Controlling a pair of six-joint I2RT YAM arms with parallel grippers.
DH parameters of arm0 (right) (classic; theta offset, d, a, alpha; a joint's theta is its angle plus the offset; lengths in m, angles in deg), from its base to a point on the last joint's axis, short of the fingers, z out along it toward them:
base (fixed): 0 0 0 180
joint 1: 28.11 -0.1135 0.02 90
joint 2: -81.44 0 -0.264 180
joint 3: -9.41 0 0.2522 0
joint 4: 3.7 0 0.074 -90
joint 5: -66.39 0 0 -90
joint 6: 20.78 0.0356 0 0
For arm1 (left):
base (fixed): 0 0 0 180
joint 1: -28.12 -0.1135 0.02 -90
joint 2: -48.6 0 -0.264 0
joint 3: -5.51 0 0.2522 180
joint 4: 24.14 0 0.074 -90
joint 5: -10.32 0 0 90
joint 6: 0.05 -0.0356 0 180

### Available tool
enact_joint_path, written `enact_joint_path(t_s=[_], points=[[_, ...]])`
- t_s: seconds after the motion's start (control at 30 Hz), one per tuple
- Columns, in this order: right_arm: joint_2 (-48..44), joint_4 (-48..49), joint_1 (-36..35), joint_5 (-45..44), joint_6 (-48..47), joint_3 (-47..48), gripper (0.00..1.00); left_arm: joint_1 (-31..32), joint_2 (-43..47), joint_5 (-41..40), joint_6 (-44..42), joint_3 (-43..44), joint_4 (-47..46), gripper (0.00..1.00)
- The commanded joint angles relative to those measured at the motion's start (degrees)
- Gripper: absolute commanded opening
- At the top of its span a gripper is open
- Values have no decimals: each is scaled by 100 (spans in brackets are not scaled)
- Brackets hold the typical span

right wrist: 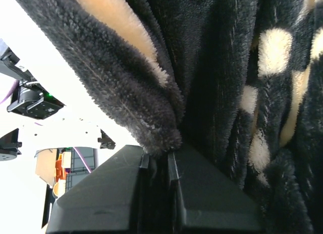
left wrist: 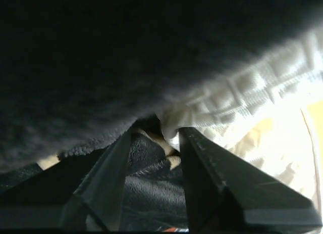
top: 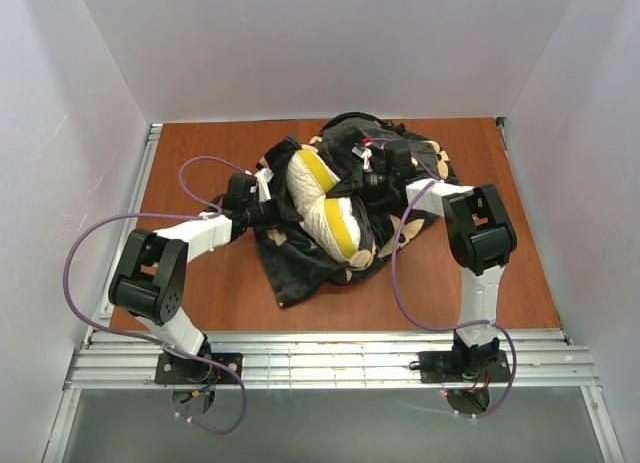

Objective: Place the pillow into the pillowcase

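The white quilted pillow (top: 322,201) with its yellow band lies bent at the table's middle, partly wrapped by the black tan-patterned pillowcase (top: 300,263). My left gripper (top: 268,211) is at the pillow's left side, under a fold of the pillowcase. In the left wrist view this gripper (left wrist: 156,135) has its jaws apart, with black plush (left wrist: 146,178) between them and the pillow (left wrist: 252,92) at the right fingertip. My right gripper (top: 366,179) is at the pillow's right side. In the right wrist view it (right wrist: 160,154) is shut on a folded edge of the pillowcase (right wrist: 151,118).
The brown wooden table (top: 200,153) is walled in white at the left, back and right. A metal rail (top: 330,358) runs along the near edge by the arm bases. Purple cables (top: 405,283) loop beside each arm.
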Motion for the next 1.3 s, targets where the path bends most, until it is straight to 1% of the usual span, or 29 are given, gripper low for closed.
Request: enact_joint_path(t_s=[0.0,0.1,0.23,0.27,0.33,0.37,0.43,0.47,0.6,0.67,0.73,0.87,0.93,1.07,1.1,1.23,1.27], points=[[-62,-85,148,-245,149,-91,1,-83,-213,-494,-2,-14,118,38],[-106,-6,166,-236,237,-135,1,-101,-345,-485,68,-31,197,38],[-176,109,192,-210,369,-145,1,-311,-187,-459,86,-233,189,25],[-185,178,192,-210,439,-144,1,-355,-109,-415,86,-312,145,18],[-176,240,192,-192,501,-144,1,-400,-29,-187,25,-347,66,13],[-176,258,184,-183,527,-144,1,-400,67,-99,-19,-356,5,13],[-176,346,184,-148,606,-171,1,-409,112,-55,-46,-348,4,16],[-194,390,184,-131,650,-188,1,-400,112,-2,-37,-330,-30,21],[-246,828,175,-17,1062,-346,1,-313,68,104,-19,-76,-136,28],[-255,1153,183,36,1343,-434,1,-216,16,-10,-80,56,-119,29],[-264,1565,184,98,1703,-522,1,-66,-142,-238,-134,222,-49,30],[-317,1980,166,151,2065,-584,1,4,-555,-424,59,443,48,33],[-326,2042,175,168,2170,-610,1,48,-775,-415,112,600,5,37],[-343,2191,157,186,2267,-663,1,189,-1030,-143,183,874,-163,44],[-335,2227,140,203,2302,-663,1,267,-1065,-116,183,909,-328,45],[-343,2402,87,221,2460,-689,1,452,-1399,-466,192,1094,-321,55],[-343,2437,78,212,2548,-707,1,470,-1591,-598,192,1181,-234,56]])
